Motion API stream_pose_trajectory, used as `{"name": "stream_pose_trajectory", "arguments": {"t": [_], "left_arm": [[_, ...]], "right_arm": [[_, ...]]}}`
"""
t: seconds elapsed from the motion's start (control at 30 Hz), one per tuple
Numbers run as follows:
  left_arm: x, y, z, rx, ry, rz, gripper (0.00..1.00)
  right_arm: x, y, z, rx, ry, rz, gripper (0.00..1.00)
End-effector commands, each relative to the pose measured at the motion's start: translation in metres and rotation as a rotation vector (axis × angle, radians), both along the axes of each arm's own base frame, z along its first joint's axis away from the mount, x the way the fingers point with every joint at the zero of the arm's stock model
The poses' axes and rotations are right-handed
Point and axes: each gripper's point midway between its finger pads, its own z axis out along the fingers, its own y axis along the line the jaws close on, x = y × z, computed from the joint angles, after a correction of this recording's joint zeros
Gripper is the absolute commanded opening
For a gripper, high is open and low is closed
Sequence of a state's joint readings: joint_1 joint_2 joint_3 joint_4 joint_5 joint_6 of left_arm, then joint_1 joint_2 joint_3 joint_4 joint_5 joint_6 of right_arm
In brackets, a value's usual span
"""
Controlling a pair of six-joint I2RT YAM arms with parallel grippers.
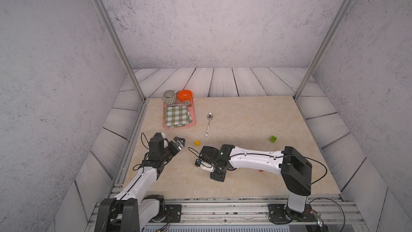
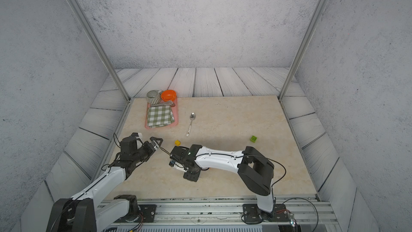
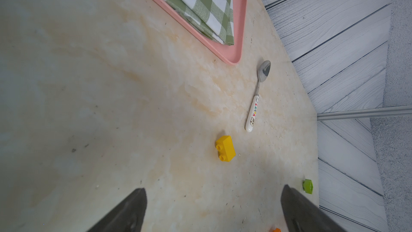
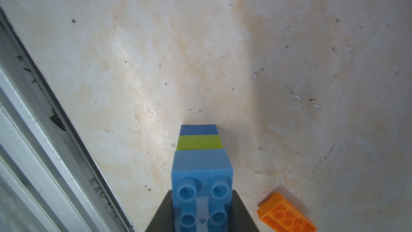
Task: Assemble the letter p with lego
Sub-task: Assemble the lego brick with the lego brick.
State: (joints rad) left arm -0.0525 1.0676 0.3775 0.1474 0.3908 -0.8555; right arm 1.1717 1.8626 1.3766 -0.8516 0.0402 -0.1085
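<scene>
the pink tray (image 1: 194,117) sat at the table's (image 1: 245,119) far left corner. it held a folded checked cloth (image 1: 178,116), a striped mug (image 1: 169,97), an orange bowl (image 1: 185,95) and a small metal utensil (image 1: 184,103) between them. a spoon (image 1: 209,123) lay just beside the tray, bowl end away from the arms.

the right gripper (image 4: 201,194) was clamped on a stack (image 4: 200,164) of blue, lime and blue bricks. its long axis ran straight out from the jaws, with the studded top toward the wrist and the far blue end toward the table. whether that end touched could not be told. an oblong orange brick (image 4: 287,215) lay underside up near the stack.

the left gripper (image 3: 211,210) hung with its jaws wide and empty. ahead of it a yellow brick (image 3: 225,148) lay tipped on its side, studs pointing along the table. a lime brick (image 1: 273,139) sat well apart toward the right edge.
</scene>
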Motion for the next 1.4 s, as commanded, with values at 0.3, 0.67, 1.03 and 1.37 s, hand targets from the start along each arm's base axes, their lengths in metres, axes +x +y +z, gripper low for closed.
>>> {"name": "stream_pose_trajectory", "arguments": {"t": [0.3,0.67,1.03,1.37], "left_arm": [[-0.001,0.004,0.0,0.017,-0.012,0.003,0.98],[-0.002,0.005,0.003,0.024,-0.022,0.007,0.98],[-0.002,0.005,0.003,0.028,-0.022,0.009,0.98],[-0.002,0.006,0.003,0.033,-0.022,0.012,0.98]], "right_arm": [[-0.017,-0.04,-0.022,-0.188,0.077,-0.003,0.0],[-0.032,-0.051,-0.054,-0.281,0.18,0.042,0.0],[-0.024,-0.06,-0.053,-0.404,0.157,0.013,0.0],[-0.02,-0.049,-0.059,-0.417,0.163,0.007,0.0]]}}
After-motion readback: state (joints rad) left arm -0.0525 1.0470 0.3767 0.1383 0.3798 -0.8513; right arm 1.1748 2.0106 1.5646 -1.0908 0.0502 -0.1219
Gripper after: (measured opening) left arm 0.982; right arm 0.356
